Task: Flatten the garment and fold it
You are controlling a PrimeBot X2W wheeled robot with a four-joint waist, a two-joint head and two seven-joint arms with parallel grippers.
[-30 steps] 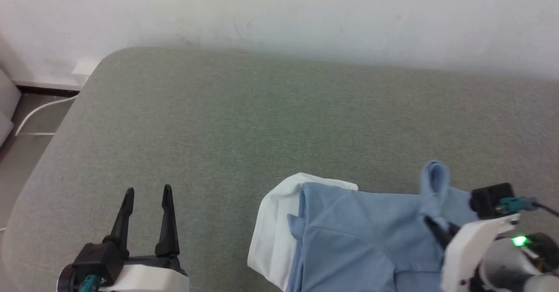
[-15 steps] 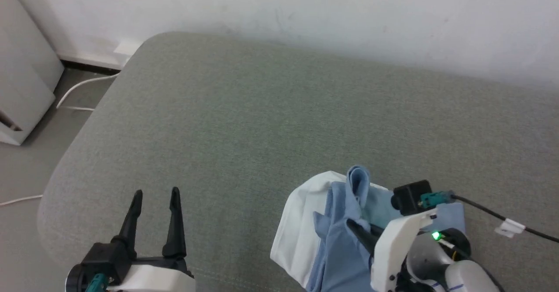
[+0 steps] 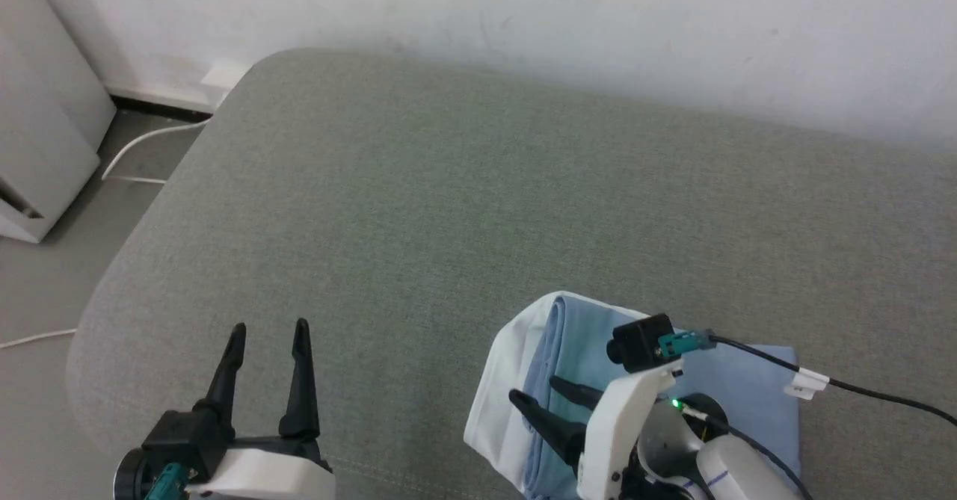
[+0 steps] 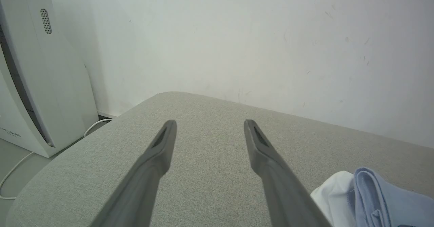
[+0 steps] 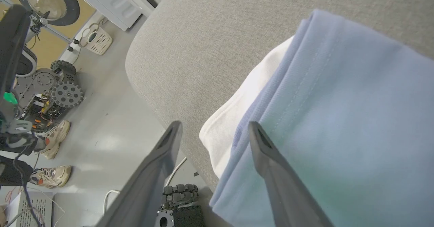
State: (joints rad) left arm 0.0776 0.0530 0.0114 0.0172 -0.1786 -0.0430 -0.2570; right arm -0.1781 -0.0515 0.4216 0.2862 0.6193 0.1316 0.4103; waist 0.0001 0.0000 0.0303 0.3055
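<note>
Left gripper [image 3: 269, 326] sits spread and empty at the near edge. Right gripper [image 3: 535, 389], fingers parted too, is over the folded garment [image 3: 736, 380], near right on the grey cushion [image 3: 448, 208]. White wall [image 3: 523, 7] beyond.

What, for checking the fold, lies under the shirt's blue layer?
Under the shirt, white fabric peeks out at its left edge. The rest is hidden by blue cloth and the right gripper.

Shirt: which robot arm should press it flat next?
Probably right: the right end effector, open, hovers at the edge of the folded shirt; the left end effector, also open, sits apart over bare cushion.
</note>
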